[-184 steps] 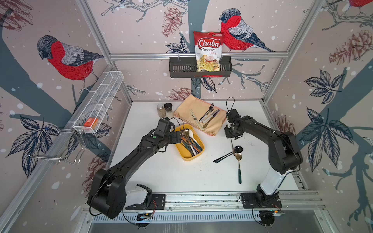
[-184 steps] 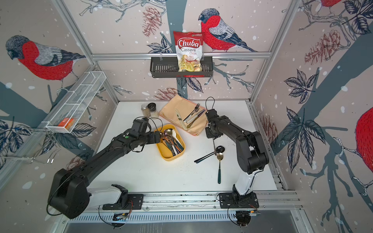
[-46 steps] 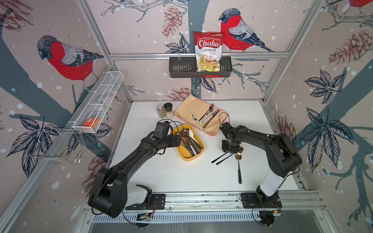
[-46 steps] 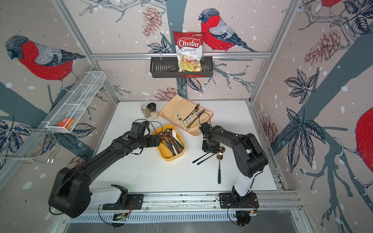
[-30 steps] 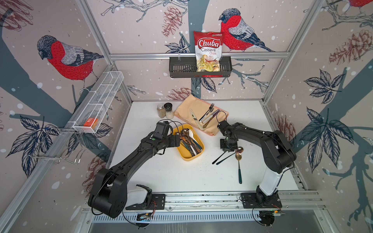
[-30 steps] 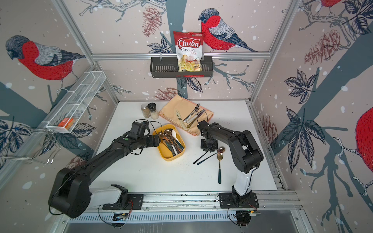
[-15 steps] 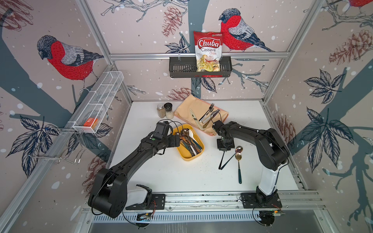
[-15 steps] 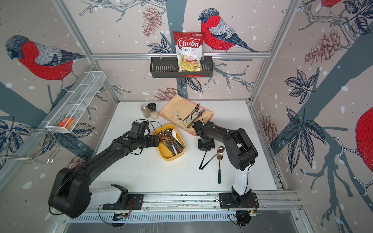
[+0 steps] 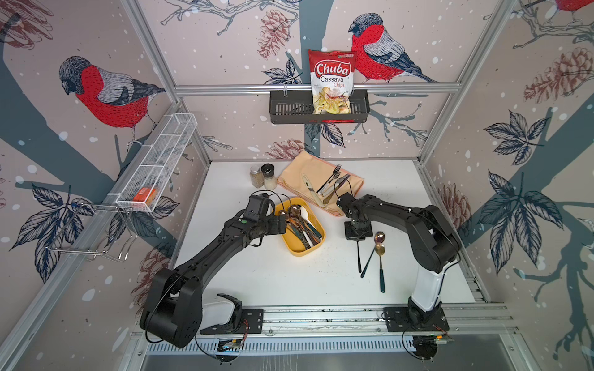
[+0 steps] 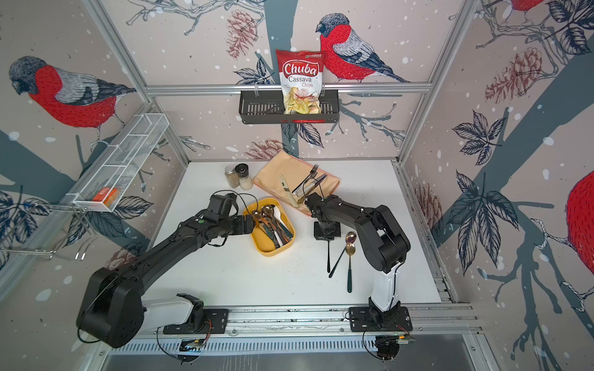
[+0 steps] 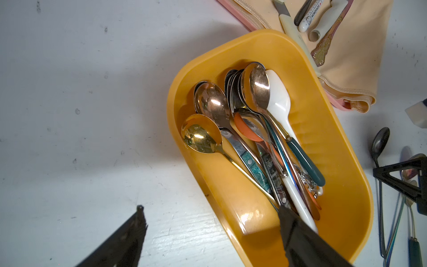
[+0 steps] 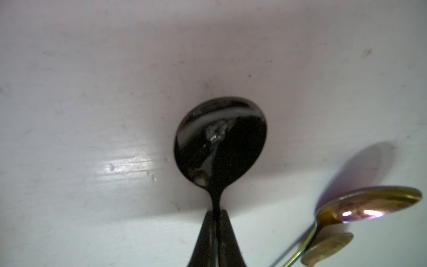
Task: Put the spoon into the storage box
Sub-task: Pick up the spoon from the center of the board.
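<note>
Counter point(image 9: 257, 282): white, carries all.
Storage box point(image 9: 293, 246): shallow, yellow, heap of mixed spoons inside, bowls toward 11 o'clock.
Left gripper point(image 11: 210, 208): spread astride box's 9 o'clock wall, pinching nothing.
Right gripper point(image 12: 215, 215): pressed together on neck of black spoon point(image 12: 219, 143), at 3 o'clock of box, handle toward 6 o'clock.
Spoon likely light, stiff, glossy-slippery. Thin neck may pivot.

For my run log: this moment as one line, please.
right gripper shut on glossy black metal spoon; left gripper open at shallow yellow plastic storage box; spoon not yet boxed
</note>
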{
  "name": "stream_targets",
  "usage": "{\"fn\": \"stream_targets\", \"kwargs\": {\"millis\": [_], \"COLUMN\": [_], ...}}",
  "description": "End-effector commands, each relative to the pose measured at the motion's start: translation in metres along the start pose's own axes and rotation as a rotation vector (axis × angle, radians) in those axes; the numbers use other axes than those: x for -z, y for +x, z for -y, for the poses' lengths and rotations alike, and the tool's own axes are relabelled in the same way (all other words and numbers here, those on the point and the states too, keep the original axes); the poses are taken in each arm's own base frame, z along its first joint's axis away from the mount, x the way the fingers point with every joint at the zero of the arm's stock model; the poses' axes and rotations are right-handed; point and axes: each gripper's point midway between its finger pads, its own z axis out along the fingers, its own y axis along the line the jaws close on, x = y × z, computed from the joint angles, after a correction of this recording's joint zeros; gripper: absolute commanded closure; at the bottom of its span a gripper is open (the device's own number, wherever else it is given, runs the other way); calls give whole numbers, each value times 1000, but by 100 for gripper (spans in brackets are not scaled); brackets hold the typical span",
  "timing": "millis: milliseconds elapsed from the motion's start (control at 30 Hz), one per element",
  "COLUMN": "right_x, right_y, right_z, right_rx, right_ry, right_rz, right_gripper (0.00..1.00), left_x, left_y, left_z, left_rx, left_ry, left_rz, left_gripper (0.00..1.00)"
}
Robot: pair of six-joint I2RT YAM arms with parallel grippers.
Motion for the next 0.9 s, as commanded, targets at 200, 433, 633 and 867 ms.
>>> {"fn": "stream_targets", "kwargs": {"millis": [200, 433, 633, 867], "right_x": [13, 40, 78, 114], "right_y": [-8, -13, -26, -63], "right_z": [-28, -27, -33, -74], "right_rx": [-18, 4, 54, 188], "right_ry": [-145, -140, -118, -95], "right_rz": [45, 88, 160, 251], "right_gripper": [100, 100, 100, 100], "left_x": [6, 7, 7, 6], "left_y": [-3, -4, 4, 21], "left_z": [-2, -10, -30, -50], "left_rx": [23, 89, 217, 335], "left_ry": [-8, 6, 38, 43], "left_rz": [16, 19, 19, 10], "left_gripper": [8, 7, 7, 7]}}
